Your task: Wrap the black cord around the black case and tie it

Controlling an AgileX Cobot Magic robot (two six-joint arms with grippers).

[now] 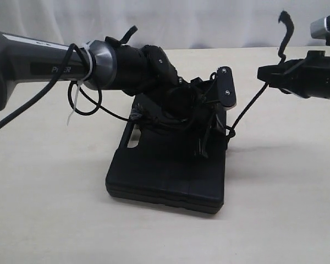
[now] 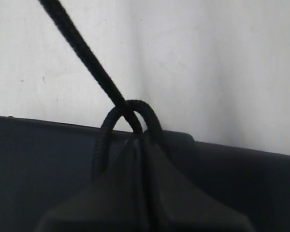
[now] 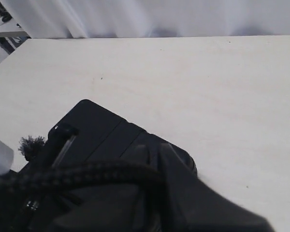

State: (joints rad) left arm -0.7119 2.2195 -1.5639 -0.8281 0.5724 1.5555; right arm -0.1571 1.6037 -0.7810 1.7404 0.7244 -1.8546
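The black case [image 1: 170,170] lies flat on the pale table, handle cutout to its left. My left gripper [image 1: 206,144] hangs over the case's far right part, shut, with a loop of the black cord [image 2: 130,108] over its tips; one strand runs up and away from the closed tips [image 2: 140,140] past the case's edge [image 2: 38,145]. The black cord [image 1: 247,107] climbs from the case's right corner to my right gripper [image 1: 263,74], which is raised at the right. There the jaws [image 3: 157,154] are shut on the braided cord [image 3: 87,171], with the frayed knot [image 3: 31,145] down by the case. A cord end [image 1: 286,22] sticks up above the gripper.
A white zip tie [image 1: 71,110] and a smooth arm cable [image 1: 91,107] hang from the left arm. White curtain [image 1: 170,22] runs along the table's back edge. Bare tabletop [image 1: 55,220] shows in front of and beside the case.
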